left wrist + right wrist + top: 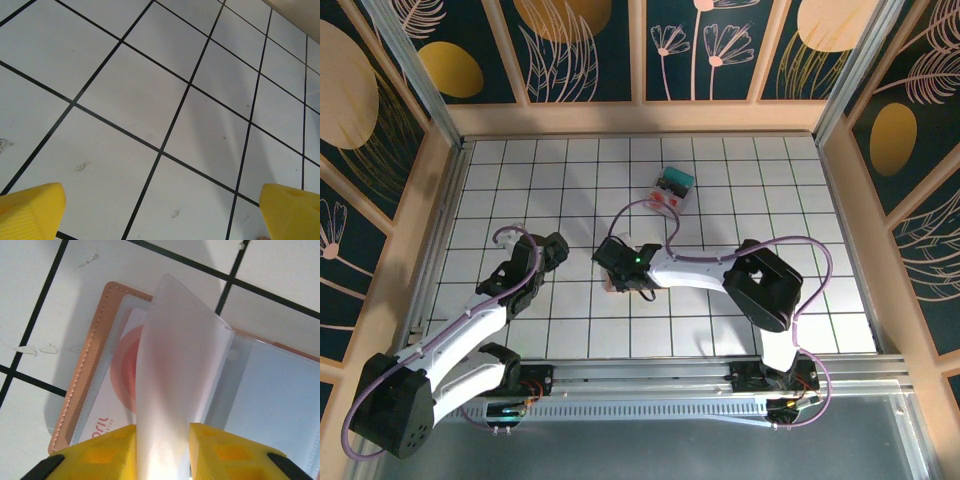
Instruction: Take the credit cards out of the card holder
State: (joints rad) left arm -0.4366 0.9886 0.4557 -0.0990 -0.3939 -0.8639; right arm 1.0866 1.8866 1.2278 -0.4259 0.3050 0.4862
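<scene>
The card holder [87,355] lies open on the white tiles, tan stitched leather along its left edge and blue-grey inside at the right. A white credit card with a red disc [112,400] sits in its left clear pocket. A frosted plastic sleeve page [175,355] stands up from the spine, and my right gripper [162,435] is part open around its lower end, a yellow finger on either side. From above, the right gripper [620,262] covers most of the card holder [611,286]. My left gripper [552,250] hovers a little to the left, its yellow fingers [30,210] spread wide over bare tiles.
A clear plastic box with red and teal contents [672,187] sits toward the back of the table, beyond the right gripper. Wooden walls [640,118] enclose the gridded table on three sides. The right arm's elbow [760,285] rests to the right.
</scene>
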